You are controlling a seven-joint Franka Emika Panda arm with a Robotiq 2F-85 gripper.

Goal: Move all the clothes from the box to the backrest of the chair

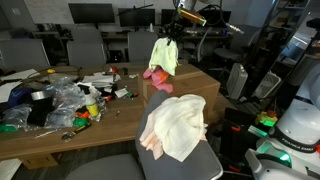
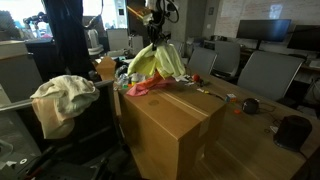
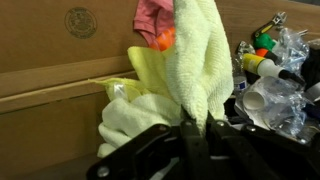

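My gripper (image 1: 168,33) is shut on a light yellow cloth (image 1: 165,55) and holds it hanging above the cardboard box (image 1: 190,95). In the wrist view the yellow cloth (image 3: 190,60) is pinched between the fingers (image 3: 193,125). A pink and red cloth (image 1: 157,78) lies on the box's far end, also seen in an exterior view (image 2: 150,88). A cream cloth (image 1: 172,128) is draped over the backrest of the chair (image 1: 185,165); it shows in an exterior view (image 2: 62,100) too.
The wooden table (image 1: 30,140) holds clutter: plastic bags (image 1: 60,100), bottles and small items (image 3: 265,65). Office chairs (image 2: 262,72) and monitors (image 1: 90,14) stand behind. The robot base (image 1: 295,125) is at one side.
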